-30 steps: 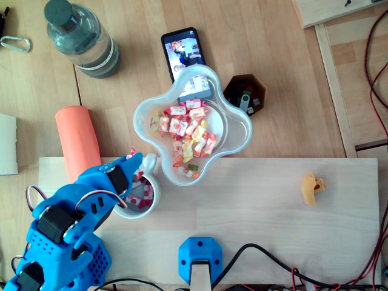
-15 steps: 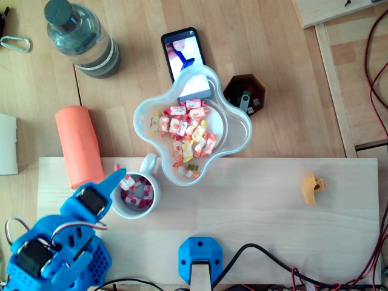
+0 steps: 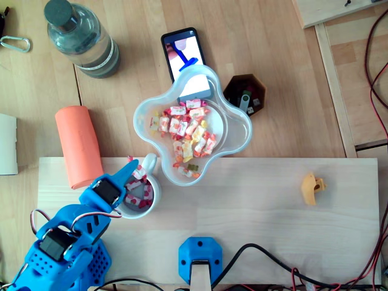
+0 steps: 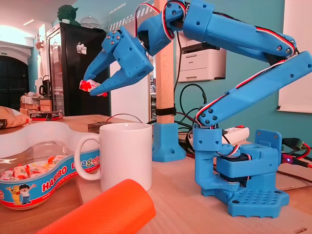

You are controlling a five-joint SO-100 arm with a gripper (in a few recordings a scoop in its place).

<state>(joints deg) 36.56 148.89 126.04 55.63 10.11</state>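
My blue gripper [image 4: 93,87] hangs above and to the left of the white mug [image 4: 125,156] in the fixed view, shut on a red-and-white wrapped candy [image 4: 88,86]. From overhead, the gripper [image 3: 131,165] points up-right over the mug's [image 3: 150,200] upper-left rim, close to its handle. Several wrapped candies lie inside the mug. A clear lobed candy bowl [image 3: 242,130] with many more candies stands just beyond the mug; its rim [image 4: 34,130] sits left of the mug in the fixed view.
An orange foam roll [image 3: 77,145] lies left of the mug. Behind the bowl are a phone [image 3: 182,51], a brown box [image 3: 257,91] and a water bottle [image 3: 82,37]. A yellow piece [image 3: 312,188] sits on the board at right; a blue mount [image 3: 200,257] at the front.
The arm drew back to the lower left half a second ago, then swung forward again to the mug's rim. The candy stayed between the fingers throughout.
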